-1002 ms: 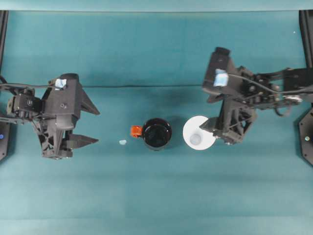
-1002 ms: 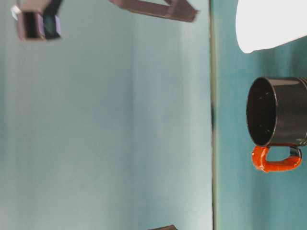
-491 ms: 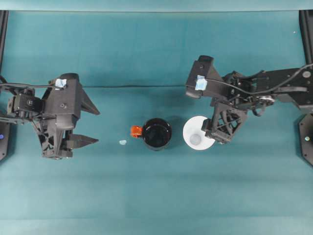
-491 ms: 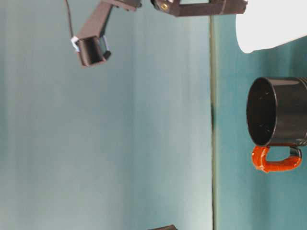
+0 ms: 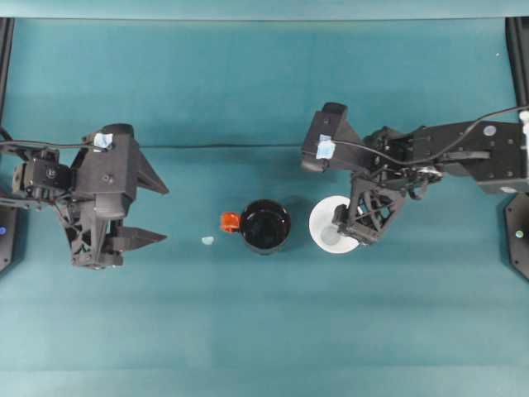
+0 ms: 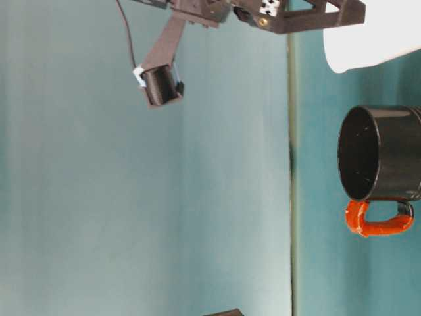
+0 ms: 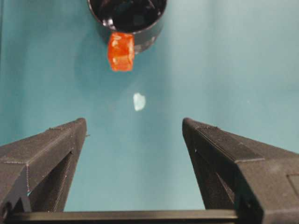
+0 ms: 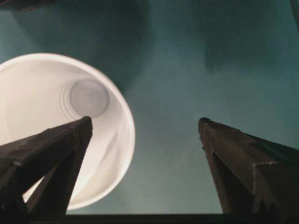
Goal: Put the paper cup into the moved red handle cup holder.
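White paper cup (image 5: 329,225), right gripper (image 5: 351,225) moved closer.

**Matte black arms with latticed gripper frames**

Both arms are built of matte black parts. The left gripper (image 5: 157,213) is formed of two tapering, pointed fingers (image 7: 44,158) with a fine layered texture, joined by a straight black bar. The right gripper (image 5: 345,225) is carried on an open, triangulated lattice frame. A camera housing (image 5: 325,147) on the right arm is marked with a patch of pale blue tape; a similar patch is seen on the left arm (image 5: 102,141). Thin black cables are looped along both arms. A small brass-coloured screw (image 6: 263,22) is set in the frame.
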